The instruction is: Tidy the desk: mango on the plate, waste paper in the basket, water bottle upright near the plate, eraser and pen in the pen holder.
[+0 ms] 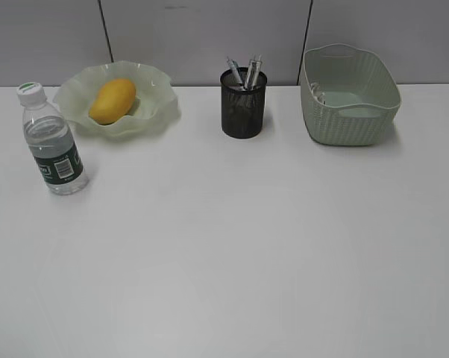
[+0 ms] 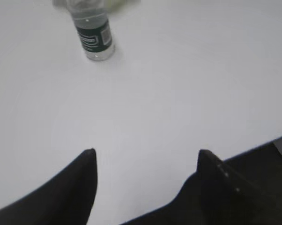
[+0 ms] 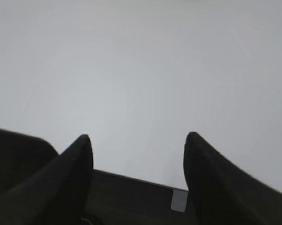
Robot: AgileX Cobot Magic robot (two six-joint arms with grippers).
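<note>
1. Grey wall panels with dark seams stand behind the white table (image 1: 232, 253), which carries every object along its far edge and left side.
2. Counted: one mango (image 1: 112, 101), one plate (image 1: 154, 93), one water bottle (image 1: 51, 140), one pen holder (image 1: 243, 104), one basket (image 1: 349, 93). Two pens (image 1: 244, 73) show above the holder's rim; an eraser cannot be made out.
3. The mango lies on the plate near the far left corner, its long axis running from near-left to far-right.
4. The water bottle stands upright near the left edge, just in front of the plate, cap up.
5. The pen holder stands at the middle of the far edge; the pens lean slightly apart, tips upward.
6. The basket sits toward the far right corner; something pale lies inside at its left wall, too small to identify.
7. The left wrist view alone shows the left end effector (image 2: 146, 161), its fingers spread wide over bare table, with the bottle (image 2: 93, 35) ahead.
8. The right wrist view alone shows the right end effector (image 3: 137, 145), also spread apart and holding nothing, at the table's edge.
</note>
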